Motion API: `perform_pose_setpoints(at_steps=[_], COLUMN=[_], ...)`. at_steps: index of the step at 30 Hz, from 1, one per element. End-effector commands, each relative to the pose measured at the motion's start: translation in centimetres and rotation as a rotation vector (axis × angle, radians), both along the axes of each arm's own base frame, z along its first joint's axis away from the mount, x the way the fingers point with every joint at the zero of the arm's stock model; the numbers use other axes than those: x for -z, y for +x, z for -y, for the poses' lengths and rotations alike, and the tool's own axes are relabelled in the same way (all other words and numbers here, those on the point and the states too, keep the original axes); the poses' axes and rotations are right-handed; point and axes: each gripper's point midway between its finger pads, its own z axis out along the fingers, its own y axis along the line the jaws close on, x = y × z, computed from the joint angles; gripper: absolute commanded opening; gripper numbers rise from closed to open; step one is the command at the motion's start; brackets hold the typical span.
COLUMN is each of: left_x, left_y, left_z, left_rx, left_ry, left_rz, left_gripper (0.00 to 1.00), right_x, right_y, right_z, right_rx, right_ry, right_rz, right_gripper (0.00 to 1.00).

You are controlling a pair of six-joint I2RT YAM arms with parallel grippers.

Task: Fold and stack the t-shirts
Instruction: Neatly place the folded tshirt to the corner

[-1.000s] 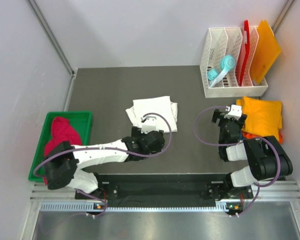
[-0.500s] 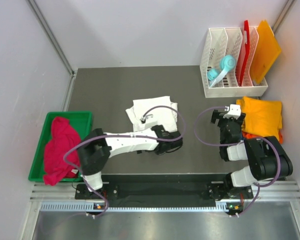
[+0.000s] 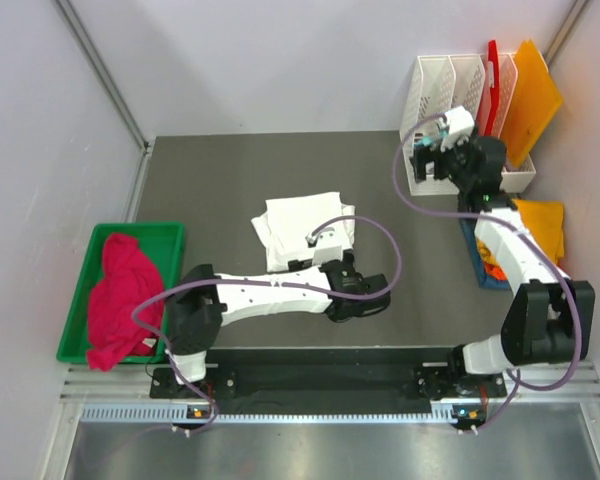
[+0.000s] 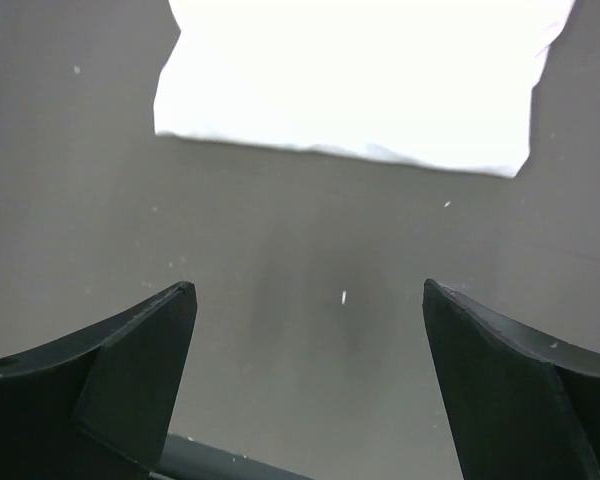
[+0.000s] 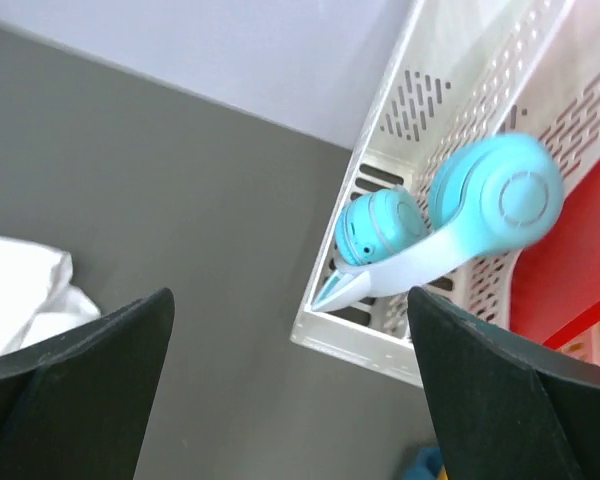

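No legible text or labels

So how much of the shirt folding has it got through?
Partly done. The white t-shirt lies folded mid-table, and a yellow-orange t-shirt tops a pile at the right. Nothing is in hand: the left gripper and right gripper are open. Left to do: the crimson t-shirt lies crumpled in the green tray, and the white one isn't stacked.

The left arm (image 3: 250, 295) and right arm (image 3: 510, 250) have white links, black joints and looping purple cables (image 3: 397, 262); their fingers (image 4: 110, 390) are black wedges.
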Motion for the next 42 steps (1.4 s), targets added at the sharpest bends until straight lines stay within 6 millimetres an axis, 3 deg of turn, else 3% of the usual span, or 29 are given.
perform_pose_setpoints(at_steps=[1,2,3,4,5,6,7,8,9,10,11,13,14,15,16,19,24,28,30,31,33,34,36,37,38,39,40,42], left_x=[-2.7,-2.4,-1.8,-1.7,-1.5,-0.8,-1.0,-1.1,-1.1,-1.3,-1.4,-1.7,-1.3,-1.4,-1.2,-0.1,2.2,4.7,5.9,6.2,6.4,6.3,6.4,6.7,6.9,7.2,7.7,8.2], left_y=[1.9,2.5,2.5,3.0,3.9,4.1,4.7,6.0,6.4,7.1,8.2,9.5,9.9,10.9,11.6,13.5,15.5,16.9,17.2,17.7,17.9,18.2,18.3,18.3,18.2,18.1,17.8,17.6], left_z=[1.1,0.8,0.0,0.7,0.2,-1.3,-0.7,-2.1,-3.2,-3.6,-4.3,-4.5,-5.1,-4.4,-4.7,-4.3,-4.1,-5.2,-5.4,-5.9,-6.1,-5.7,-5.6,-5.5,-5.5,-5.6,-5.8,-6.0], left_rx=[0.101,0.107,0.145,0.151,0.137,0.158,0.171,0.139,0.156,0.166,0.162,0.196,0.194,0.208,0.203,0.199,0.167,0.126,0.12,0.108,0.104,0.115,0.13,0.133,0.136,0.132,0.13,0.123], left_ry=[-0.089,-0.099,-0.087,-0.152,-0.185,-0.17,-0.237,-0.243,-0.218,-0.212,-0.207,-0.131,-0.095,-0.07,-0.057,-0.081,-0.176,-0.185,-0.203,-0.211,-0.221,-0.242,-0.245,-0.242,-0.239,-0.235,-0.23,-0.23], left_rz=[0.068,0.06,0.043,0.048,0.046,0.031,0.037,0.047,0.047,0.049,0.049,0.026,-0.016,-0.023,-0.034,-0.061,-0.107,-0.159,-0.181,-0.183,-0.18,-0.169,-0.173,-0.184,-0.191,-0.198,-0.212,-0.227], left_gripper=[0.99,0.99,0.99,0.99,0.99,0.99,0.99,0.99,0.99,0.99,0.99,0.99,0.99,0.99,0.99,0.99,0.98,0.85,0.78,0.77,0.67,0.63,0.62,0.58,0.46,0.29,0.23,0.22], right_x=[2.6,2.8,1.7,2.0,1.2,2.5,1.9,2.7,4.5,6.2,8.8,10.9,11.0,11.7,10.8,11.1,11.5,10.5,9.8,9.5,9.2,9.2,9.7,9.6,9.8,10.1,10.1,10.3], right_y=[-2.1,-1.8,-1.7,-2.0,-1.8,-2.2,-1.7,-2.2,-3.1,-3.6,-3.9,-5.9,-6.8,-7.9,-8.3,-9.9,-9.7,-9.2,-9.0,-8.8,-8.6,-8.5,-8.4,-8.2,-8.2,-8.2,-8.1,-7.7], right_z=[-2.1,-1.3,-0.7,0.0,2.9,4.8,6.5,9.3,9.6,8.9,6.8,4.2,1.5,0.3,-0.6,-5.0,-6.6,-6.7,-6.9,-6.9,-7.0,-6.9,-7.2,-7.4,-7.5,-7.6,-7.8,-8.2], right_rx=[-0.187,-0.148,-0.128,-0.1,0.087,0.207,0.329,0.467,0.435,0.336,0.154,0.0,-0.141,-0.209,-0.238,-0.365,-0.373,-0.353,-0.335,-0.322,-0.309,-0.29,-0.297,-0.293,-0.294,-0.297,-0.296,-0.299], right_ry=[-0.258,-0.364,-0.412,-0.442,-0.449,-0.447,-0.423,-0.388,-0.386,-0.377,-0.336,-0.27,-0.187,-0.152,-0.122,-0.121,-0.096,-0.084,-0.081,-0.075,-0.069,-0.066,-0.073,-0.086,-0.091,-0.094,-0.093,-0.095], right_rz=[-0.306,-0.321,-0.318,-0.339,-0.333,-0.35,-0.31,-0.346,-0.437,-0.515,-0.597,-0.705,-0.702,-0.708,-0.673,-0.654,-0.649,-0.599,-0.558,-0.548,-0.53,-0.533,-0.55,-0.546,-0.554,-0.558,-0.557,-0.553], right_gripper=[1.0,1.0,1.0,1.0,1.0,1.0,1.0,1.0,1.0,1.0,1.0,1.0,1.0,1.0,1.0,1.0,1.0,0.96,0.86,0.76,0.45,0.38,0.64,0.71,0.87,0.89,0.96,1.0])
